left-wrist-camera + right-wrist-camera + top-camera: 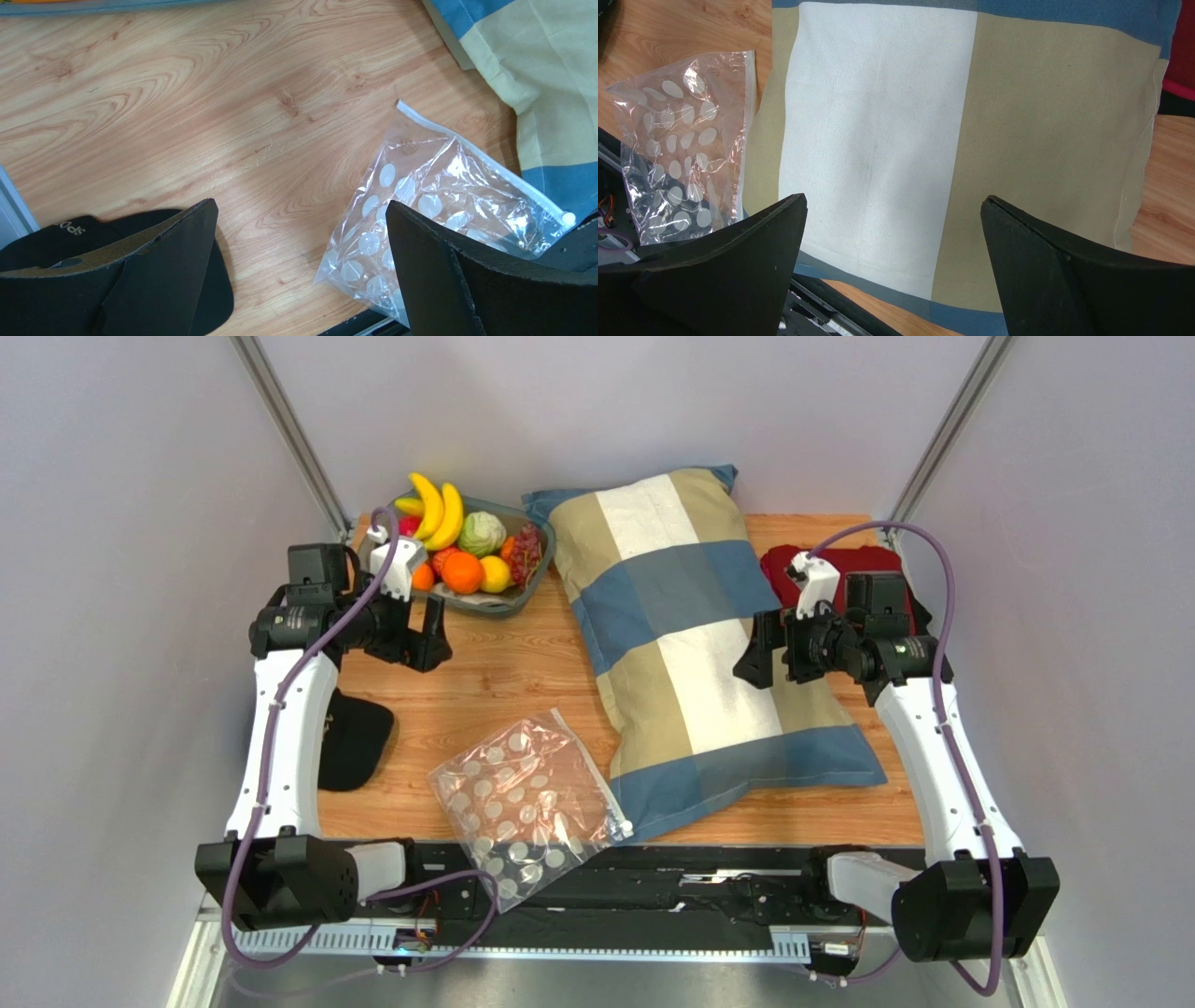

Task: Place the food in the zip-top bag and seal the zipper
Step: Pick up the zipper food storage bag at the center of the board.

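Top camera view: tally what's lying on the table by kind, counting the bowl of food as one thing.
Grey bowl holding toy food: 1
Checked pillow: 1
Clear dotted zip-top bag: 1
Black cap: 1
Dark red cloth: 1
Total: 5

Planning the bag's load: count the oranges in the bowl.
2: one orange at the grey bowl's near rim, another just left of it; more may be hidden underneath.
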Controlling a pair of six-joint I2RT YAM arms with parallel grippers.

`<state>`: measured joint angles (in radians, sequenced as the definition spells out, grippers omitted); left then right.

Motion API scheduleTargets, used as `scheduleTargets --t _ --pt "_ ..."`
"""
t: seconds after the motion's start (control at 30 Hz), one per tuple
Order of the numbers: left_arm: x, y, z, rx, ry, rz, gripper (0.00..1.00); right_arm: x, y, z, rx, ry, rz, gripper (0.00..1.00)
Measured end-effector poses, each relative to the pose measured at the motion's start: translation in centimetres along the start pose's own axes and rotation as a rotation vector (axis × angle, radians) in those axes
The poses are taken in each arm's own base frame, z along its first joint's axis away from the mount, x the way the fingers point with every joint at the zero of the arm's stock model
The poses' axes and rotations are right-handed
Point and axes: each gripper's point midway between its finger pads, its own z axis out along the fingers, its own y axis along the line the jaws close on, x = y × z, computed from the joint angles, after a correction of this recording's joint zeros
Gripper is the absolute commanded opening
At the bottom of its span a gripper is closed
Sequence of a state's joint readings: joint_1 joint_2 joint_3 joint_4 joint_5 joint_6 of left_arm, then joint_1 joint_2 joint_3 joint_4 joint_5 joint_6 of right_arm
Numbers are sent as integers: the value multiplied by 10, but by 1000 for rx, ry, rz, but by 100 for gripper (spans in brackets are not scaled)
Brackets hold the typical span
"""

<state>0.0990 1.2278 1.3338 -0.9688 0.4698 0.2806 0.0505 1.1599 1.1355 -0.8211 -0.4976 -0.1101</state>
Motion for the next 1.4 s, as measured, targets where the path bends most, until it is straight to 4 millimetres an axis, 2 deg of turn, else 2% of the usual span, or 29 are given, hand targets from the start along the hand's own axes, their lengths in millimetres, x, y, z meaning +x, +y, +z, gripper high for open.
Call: scheduleTargets --t 0.17,0.33,0.4,0.47,0.7,0.97,1.13,1.3,1.4 --pt "6 -4 6 26 35 48 99 3 2 2 -10 7 1 100" --pt "22 -16 20 130 115 96 99 3 5 2 -24 7 -3 100" --pt "32 -23 29 196 162 100 98 3 7 3 -32 8 -6 100" --pt "43 -29 41 266 211 87 90 3 9 3 -39 9 -8 100" --pt "86 -42 84 475 380 -26 88 4 12 5 -48 13 -14 100" --pt "126 -48 121 598 527 -116 84 11 11 8 -50 28 -6 100" --pt "146 -62 138 652 607 -115 83 12 10 9 -51 35 -3 100" --pt "142 -71 151 680 635 -81 81 15 9 14 -56 54 5 100" --pt "134 -75 159 687 638 -32 75 16 9 15 -55 62 9 100"
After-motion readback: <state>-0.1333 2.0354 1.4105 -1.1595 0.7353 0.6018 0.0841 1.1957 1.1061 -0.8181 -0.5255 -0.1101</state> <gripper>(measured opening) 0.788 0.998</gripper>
